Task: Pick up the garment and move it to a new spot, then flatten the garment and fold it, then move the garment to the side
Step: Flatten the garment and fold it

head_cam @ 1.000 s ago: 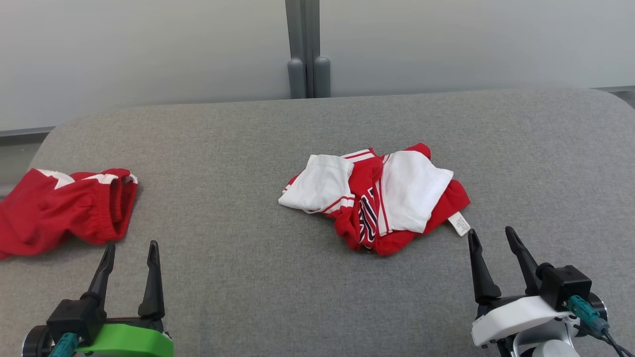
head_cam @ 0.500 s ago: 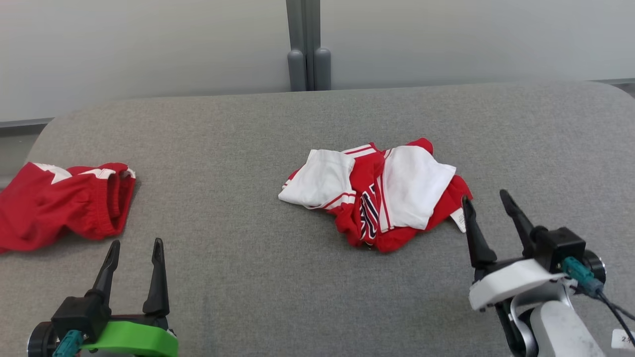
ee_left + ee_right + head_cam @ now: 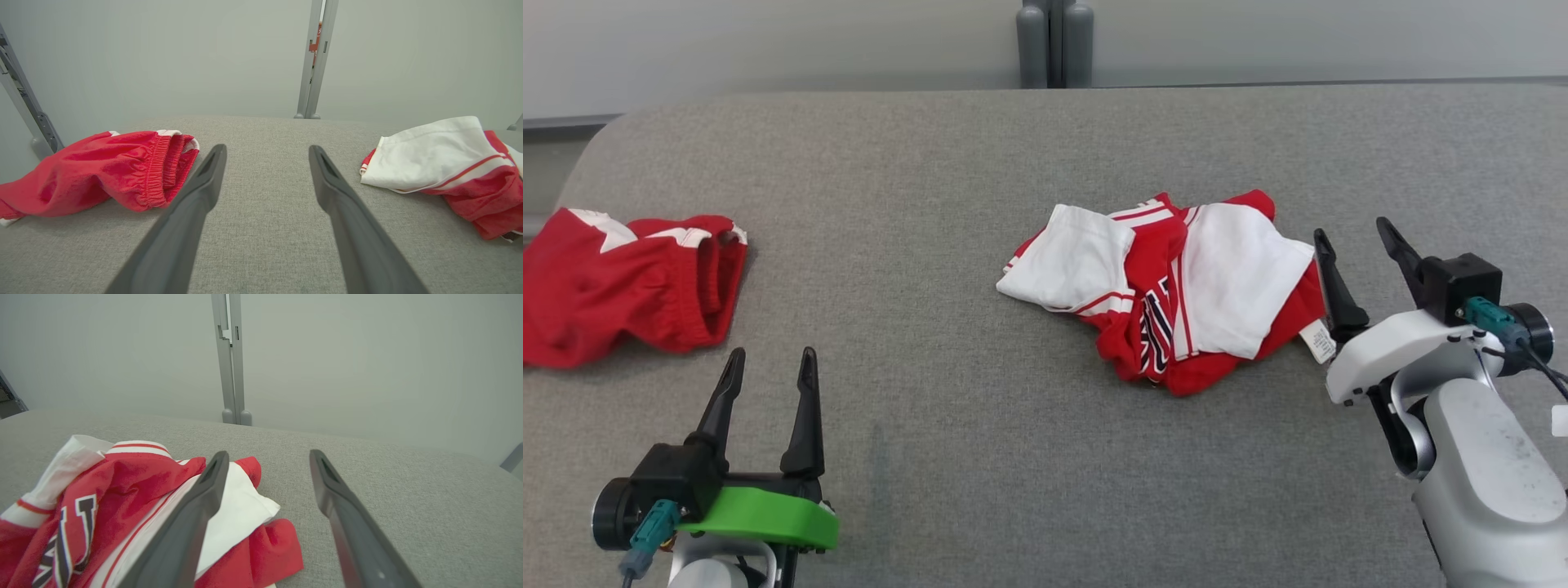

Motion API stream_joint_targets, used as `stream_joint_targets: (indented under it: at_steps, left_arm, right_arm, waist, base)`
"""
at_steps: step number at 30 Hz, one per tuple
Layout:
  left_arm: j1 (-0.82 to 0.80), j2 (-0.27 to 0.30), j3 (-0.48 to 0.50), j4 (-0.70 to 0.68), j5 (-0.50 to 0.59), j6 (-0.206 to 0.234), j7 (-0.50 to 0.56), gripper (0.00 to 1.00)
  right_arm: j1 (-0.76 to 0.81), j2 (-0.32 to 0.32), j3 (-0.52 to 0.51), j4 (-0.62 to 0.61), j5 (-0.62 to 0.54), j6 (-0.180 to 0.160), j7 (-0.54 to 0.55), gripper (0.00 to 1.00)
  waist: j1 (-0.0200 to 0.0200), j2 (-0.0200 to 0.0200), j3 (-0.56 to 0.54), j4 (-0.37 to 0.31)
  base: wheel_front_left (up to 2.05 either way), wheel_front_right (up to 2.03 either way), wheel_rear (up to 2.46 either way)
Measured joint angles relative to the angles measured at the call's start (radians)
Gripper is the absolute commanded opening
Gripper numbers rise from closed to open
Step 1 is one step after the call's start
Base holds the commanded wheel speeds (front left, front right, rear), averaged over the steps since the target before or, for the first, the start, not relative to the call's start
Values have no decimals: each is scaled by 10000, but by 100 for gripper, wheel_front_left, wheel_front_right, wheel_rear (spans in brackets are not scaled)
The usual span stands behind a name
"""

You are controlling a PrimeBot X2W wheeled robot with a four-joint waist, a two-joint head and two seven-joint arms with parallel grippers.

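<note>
The crumpled red-and-white jersey (image 3: 1176,294) lies right of centre on the grey surface (image 3: 915,188). The right tool (image 3: 1350,227) is open and empty, just beside the jersey's right edge. The left tool (image 3: 773,352) is also open and empty, at the near left. The risk, I think, is that the right tool pinches only the top white layer or the small label (image 3: 1317,340) — then the bundle can slip out or drag when it is lifted. The red shorts (image 3: 629,286) lie well apart at the left.

Even soft light, imgs sharp.
</note>
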Motion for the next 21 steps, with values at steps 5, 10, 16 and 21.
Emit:
stream_joint_targets:
  at_steps: [5,10,16,21]
  left_arm:
    - [-301,-33,-221,88,-31,0,0,100]
    - [-501,-50,-372,171,-58,0,0,100]
    - [-654,-54,-468,236,-69,0,0,100]
    - [-785,-67,-502,278,-75,0,0,100]
  right_arm:
    - [-640,-169,-12,1354,343,2,-98,100]
    - [-1181,-253,115,2543,978,2,-334,100]
    - [-1641,-249,339,3697,1452,2,-531,100]
    - [-1843,-119,878,4259,2263,2,-573,0]
  waist:
    - [0,0,354,248]
    - [0,0,646,552]
    - [0,0,938,850]
    - [0,0,1095,1072]
  base:
    - [0,0,0]
    - [0,0,0]
    - [0,0,0]
    - [0,0,0]
